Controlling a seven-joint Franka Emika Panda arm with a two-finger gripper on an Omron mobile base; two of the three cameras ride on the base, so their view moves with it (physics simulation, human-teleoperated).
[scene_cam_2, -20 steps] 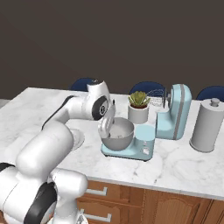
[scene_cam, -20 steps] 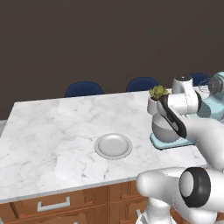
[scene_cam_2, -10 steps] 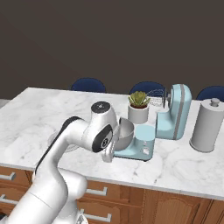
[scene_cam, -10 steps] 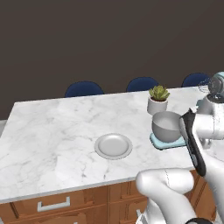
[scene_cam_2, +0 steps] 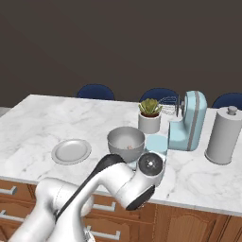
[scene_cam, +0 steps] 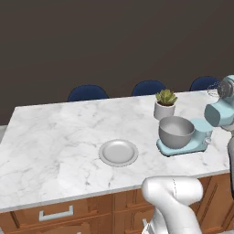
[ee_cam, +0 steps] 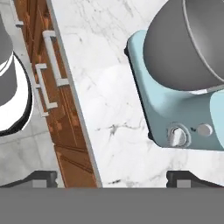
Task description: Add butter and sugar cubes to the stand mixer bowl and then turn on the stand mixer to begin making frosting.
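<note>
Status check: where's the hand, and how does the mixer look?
Gripper jaws open, holding nothing, at the counter edge facing the stand mixer dial. Stand mixer bowl seated on the base, small bits inside. Nothing between jaws and dial.

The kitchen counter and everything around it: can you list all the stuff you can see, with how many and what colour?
Counter: one, white marble, over brown wooden drawers.
Stand mixer: one, light blue, right part of the counter, head tilted up.
Stand mixer bowl: one, grey metal, on the mixer's base.
Mixer knob: one, silvery, on the blue base.
Plate: one, grey, left of the mixer.
Potted plant: one, green in a white pot, behind the bowl.
Canister: one, grey with a lid, right of the mixer.
Chairs: three, dark blue, behind the counter.
Fingers: two, dark, spread wide.
</note>
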